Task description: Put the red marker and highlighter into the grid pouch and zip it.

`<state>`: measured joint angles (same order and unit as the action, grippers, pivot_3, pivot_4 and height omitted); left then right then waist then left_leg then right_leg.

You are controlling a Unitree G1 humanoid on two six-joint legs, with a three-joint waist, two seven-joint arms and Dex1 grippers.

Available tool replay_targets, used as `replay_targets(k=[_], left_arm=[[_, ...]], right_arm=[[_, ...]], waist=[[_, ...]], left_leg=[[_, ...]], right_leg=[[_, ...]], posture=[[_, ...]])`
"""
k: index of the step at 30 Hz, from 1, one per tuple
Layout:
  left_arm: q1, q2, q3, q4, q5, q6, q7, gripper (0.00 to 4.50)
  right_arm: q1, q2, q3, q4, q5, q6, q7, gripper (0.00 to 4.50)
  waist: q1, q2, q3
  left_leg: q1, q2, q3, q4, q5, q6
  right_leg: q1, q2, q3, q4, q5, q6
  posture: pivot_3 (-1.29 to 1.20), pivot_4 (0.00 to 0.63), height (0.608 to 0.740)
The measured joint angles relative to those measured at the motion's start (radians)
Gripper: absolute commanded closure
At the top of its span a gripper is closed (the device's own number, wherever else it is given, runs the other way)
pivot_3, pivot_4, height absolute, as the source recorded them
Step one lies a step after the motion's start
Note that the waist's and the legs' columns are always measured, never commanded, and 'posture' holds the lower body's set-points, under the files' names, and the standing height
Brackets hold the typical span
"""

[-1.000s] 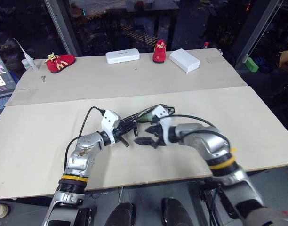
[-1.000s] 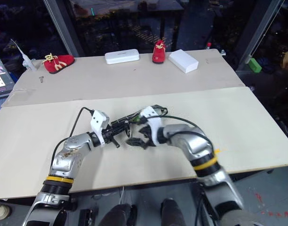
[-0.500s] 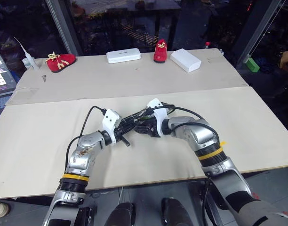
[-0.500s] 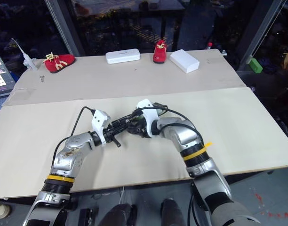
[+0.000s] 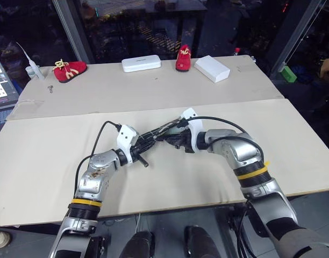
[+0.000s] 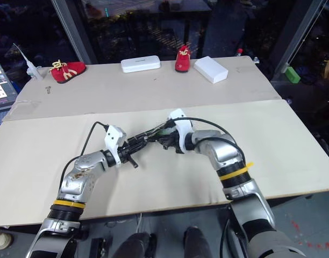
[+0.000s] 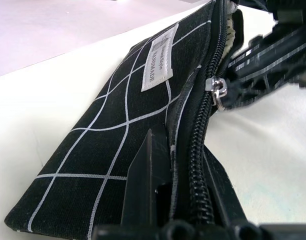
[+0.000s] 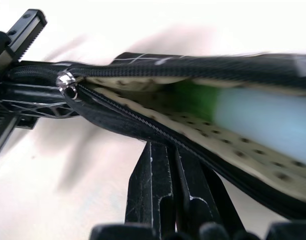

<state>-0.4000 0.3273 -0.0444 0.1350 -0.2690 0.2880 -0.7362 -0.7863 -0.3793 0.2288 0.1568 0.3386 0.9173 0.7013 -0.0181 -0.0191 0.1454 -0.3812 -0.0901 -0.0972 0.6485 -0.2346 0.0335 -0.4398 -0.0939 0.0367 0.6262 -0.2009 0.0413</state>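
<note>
I see the grid pouch (image 7: 128,100) held off the front table panel (image 5: 293,145) between my two arms, near the panel's middle, lying edge-up with its zipper line on top. My left gripper (image 7: 180,165) is clamped tight on the pouch's near end, fingers pinched over the zipped stretch of the seam. The metal zipper slider (image 7: 216,90) sits partway along the pouch, past my left fingers, and beyond it the mouth gapes. My right gripper (image 8: 168,165) is pressed closed against the lower lip of that opening, beside the slider (image 8: 68,82); I cannot tell whether it has fabric caught between its fingers. Inside the pouch, against the dotted cream lining, the highlighter (image 8: 243,112) lies with its green cap toward the slider and its pale body deeper in. I cannot make out the red marker. Behind the pouch, on the rear table panel, sit two red shoes (image 5: 69,69), a flat white case (image 5: 141,64) and a white box (image 5: 211,68).
</note>
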Motion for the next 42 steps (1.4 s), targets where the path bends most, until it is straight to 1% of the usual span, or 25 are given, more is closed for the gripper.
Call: replay_targets(k=[5, 9, 11, 13, 15, 19, 21, 23, 25, 28, 29, 30, 31, 33, 35, 36, 37, 40, 41, 42], left_arm=[[0.005, 0.009, 0.0, -0.001, -0.002, 0.0, -0.002, 4.5], [0.007, 0.012, 0.0, -0.001, -0.004, 0.0, -0.006, 4.5], [0.006, 0.012, -0.003, -0.001, -0.005, 0.0, -0.012, 4.5], [0.004, 0.012, -0.005, -0.001, -0.005, 0.0, -0.014, 4.5], [0.004, 0.013, -0.005, 0.0, -0.005, 0.0, -0.017, 4.5], [-0.002, 0.014, -0.004, 0.003, -0.005, -0.001, -0.02, 4.5], [-0.005, 0.015, -0.004, 0.003, -0.005, -0.002, -0.021, 4.5], [-0.005, 0.018, -0.005, 0.008, -0.005, -0.015, -0.032, 4.5], [-0.013, 0.019, -0.018, 0.017, 0.0, -0.033, -0.048, 4.5], [-0.044, 0.032, -0.058, 0.067, 0.035, -0.122, -0.11, 4.5], [-0.044, 0.045, -0.058, 0.081, 0.04, -0.141, -0.122, 4.5], [-0.075, 0.046, -0.08, 0.13, 0.066, -0.204, -0.159, 4.5], [-0.093, 0.047, -0.093, 0.165, 0.08, -0.25, -0.182, 4.5], [-0.128, 0.046, -0.118, 0.229, 0.113, -0.326, -0.212, 4.5], [-0.159, 0.041, -0.147, 0.297, 0.151, -0.402, -0.229, 4.5], [-0.169, 0.04, -0.157, 0.33, 0.165, -0.433, -0.233, 3.78], [-0.181, 0.038, -0.164, 0.37, 0.176, -0.46, -0.24, 3.65], [-0.187, 0.026, -0.173, 0.416, 0.189, -0.488, -0.267, 2.44], [-0.186, 0.021, -0.173, 0.415, 0.188, -0.488, -0.275, 2.14], [-0.186, 0.016, -0.174, 0.407, 0.186, -0.481, -0.28, 1.75]], right_arm=[[0.021, -0.201, -0.057, 0.002, -0.015, -0.065, 0.09, 4.45], [0.019, -0.303, -0.107, 0.115, -0.063, -0.155, 0.095, 4.45], [0.019, -0.315, -0.126, 0.144, -0.071, -0.175, 0.102, 4.45], [0.02, -0.313, -0.126, 0.147, -0.075, -0.188, 0.107, 3.84], [0.023, -0.312, -0.126, 0.147, -0.079, -0.191, 0.115, 3.33], [0.049, -0.284, -0.129, 0.142, -0.076, -0.191, 0.136, 1.82], [0.06, -0.281, -0.129, 0.136, -0.068, -0.191, 0.149, 1.29], [0.067, -0.281, -0.131, 0.123, -0.056, -0.178, 0.17, 0.59], [0.086, -0.3, -0.14, 0.11, -0.035, -0.165, 0.205, 0.59], [0.188, -0.426, -0.211, 0.082, 0.038, -0.183, 0.356, 0.59], [0.2, -0.457, -0.239, 0.082, 0.04, -0.187, 0.38, 0.59], [0.278, -0.529, -0.317, 0.034, 0.08, -0.198, 0.44, 0.59], [0.326, -0.554, -0.355, -0.005, 0.1, -0.202, 0.465, 0.59], [0.389, -0.564, -0.4, -0.065, 0.122, -0.215, 0.485, 0.59], [0.446, -0.559, -0.414, -0.106, 0.133, -0.219, 0.475, 0.59], [0.462, -0.55, -0.415, -0.117, 0.135, -0.219, 0.465, 0.55], [0.475, -0.537, -0.416, -0.125, 0.134, -0.219, 0.442, 0.55], [0.489, -0.518, -0.414, -0.126, 0.124, -0.22, 0.398, 0.55], [0.49, -0.518, -0.414, -0.126, 0.122, -0.222, 0.393, 0.55], [0.49, -0.518, -0.414, -0.127, 0.117, -0.229, 0.389, 0.55]], waist=[[0.006, 0.0, 0.0], [0.004, 0.0, 0.0], [-0.003, 0.0, 0.0], [-0.009, 0.0, 0.0], [-0.008, 0.0, 0.0], [0.0, 0.0, 0.0], [0.003, 0.0, 0.0], [0.004, 0.0, 0.0], [0.006, 0.0, 0.0], [0.034, 0.0, 0.0], [0.033, 0.0, 0.0], [0.034, 0.0, 0.0], [0.034, 0.0, 0.0], [0.028, 0.0, 0.0], [0.019, 0.0, 0.0], [0.014, 0.0, 0.0], [0.011, 0.0, 0.0], [0.006, 0.0, 0.0], [0.007, 0.0, 0.0], [0.007, 0.0, 0.0]], left_leg=[[-0.001, 0.0, 0.0, 0.0, 0.0, 0.0], [0.0, 0.0, 0.002, 0.0, 0.0, 0.0], [0.001, 0.001, 0.003, 0.0, 0.0, 0.001], [0.001, 0.002, 0.004, 0.0, 0.0, 0.001], [0.001, 0.002, 0.004, 0.0, 0.0, 0.001], [0.0, 0.001, 0.004, 0.001, 0.0, 0.001], [0.0, 0.001, 0.004, 0.001, -0.001, 0.001], [0.0, 0.001, 0.004, 0.001, -0.001, 0.001], [0.0, 0.001, 0.004, 0.001, -0.001, 0.001], [-0.004, 0.0, 0.003, 0.003, -0.001, 0.002], [-0.004, 0.0, 0.003, 0.003, -0.001, 0.002], [-0.004, 0.0, 0.004, 0.003, -0.002, 0.003], [-0.003, 0.001, 0.004, 0.004, -0.002, 0.003], [-0.001, 0.002, 0.005, 0.004, -0.002, 0.004], [0.002, 0.003, 0.009, 0.003, -0.003, 0.004], [0.003, 0.003, 0.012, 0.003, -0.003, 0.004], [0.005, 0.004, 0.013, 0.003, -0.003, 0.005], [0.01, 0.004, 0.014, 0.004, -0.004, 0.006], [0.01, 0.004, 0.013, 0.004, -0.004, 0.007], [0.009, 0.003, 0.013, 0.004, -0.004, 0.007]], right_leg=[[0.001, 0.0, -0.001, -0.002, 0.0, 0.0], [0.001, 0.0, 0.0, -0.002, 0.0, 0.0], [0.001, 0.001, 0.002, -0.001, 0.0, 0.0], [0.001, 0.001, 0.003, -0.001, 0.0, 0.0], [0.001, 0.001, 0.003, -0.001, 0.0, 0.0], [0.001, 0.0, 0.003, -0.001, 0.0, 0.0], [0.001, 0.0, 0.003, -0.001, 0.0, 0.0], [0.001, 0.0, 0.002, -0.002, 0.0, 0.0], [0.001, 0.0, 0.002, -0.002, 0.0, 0.0], [0.001, -0.001, -0.002, -0.004, 0.0, 0.0], [0.001, -0.001, -0.001, -0.004, 0.0, 0.001], [0.002, -0.002, -0.001, -0.005, 0.0, 0.001], [0.003, 0.0, -0.001, -0.007, 0.001, 0.001], [0.004, 0.0, 0.0, -0.007, 0.001, 0.001], [0.006, -0.001, 0.003, -0.006, 0.002, 0.002], [0.007, -0.001, 0.004, -0.006, 0.002, 0.002], [0.009, -0.001, 0.005, -0.006, 0.002, 0.002], [0.015, -0.001, 0.004, -0.009, 0.002, 0.004], [0.015, -0.001, 0.004, -0.01, 0.003, 0.006], [0.016, -0.001, 0.004, -0.012, 0.004, 0.007]], posture=[[0.0, 0.15, 0.74], [0.0, 0.15, 0.74], [0.0, 0.15, 0.74], [0.0, 0.15, 0.74], [0.0, 0.15, 0.74], [0.0, 0.15, 0.74], [0.0, 0.15, 0.74], [0.0, 0.15, 0.74], [0.0, 0.15, 0.74], [0.0, 0.15, 0.74], [0.0, 0.15, 0.74], [0.0, 0.15, 0.74], [0.0, 0.15, 0.74], [0.0, 0.15, 0.74], [0.0, 0.15, 0.74], [0.0, 0.15, 0.74], [0.0, 0.15, 0.74], [0.0, 0.15, 0.74], [0.0, 0.15, 0.74], [0.0, 0.15, 0.74]])
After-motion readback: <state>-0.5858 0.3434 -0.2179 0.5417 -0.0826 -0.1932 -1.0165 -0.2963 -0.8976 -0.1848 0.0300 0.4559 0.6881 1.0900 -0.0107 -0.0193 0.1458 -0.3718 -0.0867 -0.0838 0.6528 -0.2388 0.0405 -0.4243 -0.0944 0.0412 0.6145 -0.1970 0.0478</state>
